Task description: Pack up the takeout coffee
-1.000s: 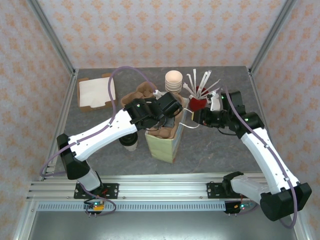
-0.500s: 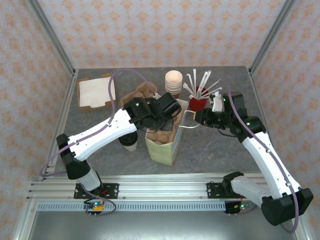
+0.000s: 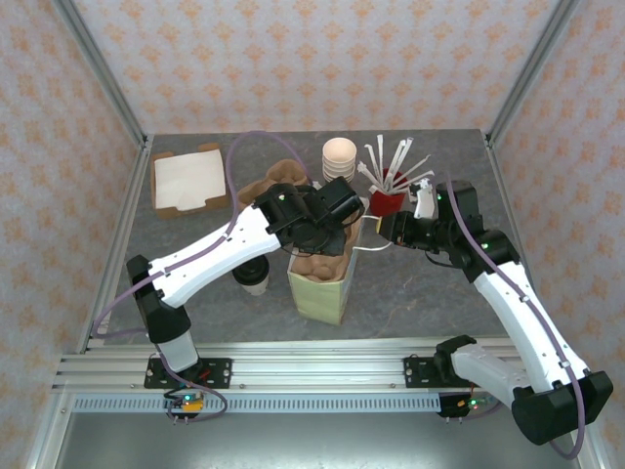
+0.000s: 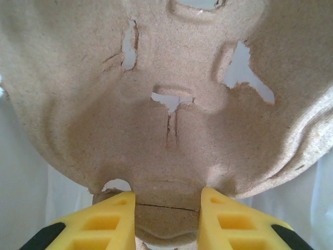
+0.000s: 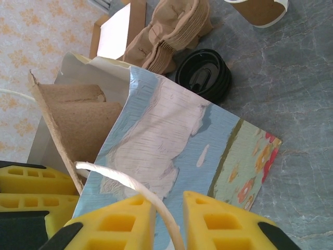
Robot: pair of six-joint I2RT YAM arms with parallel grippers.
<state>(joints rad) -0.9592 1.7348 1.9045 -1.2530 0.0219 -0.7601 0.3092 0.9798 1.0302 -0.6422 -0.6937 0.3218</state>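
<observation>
The takeout coffee, a small white cup with a black lid, stands on the table left of the paper bag, partly under my left arm. My left gripper hangs over the bag's mouth, shut on the edge of a brown pulp cup carrier that stands partly inside the bag. The yellow fingers press both sides of the carrier's rim. My right gripper is at the bag's right side, shut on its white cord handle.
A stack of pulp carriers and a box of napkins lie at the back left. Behind the bag are the stacked lidless cups and the red cup of stirrers.
My left arm has moved only a little and still holds the carrier over the bag's mouth. The right gripper has kept the handle and hardly moved.
</observation>
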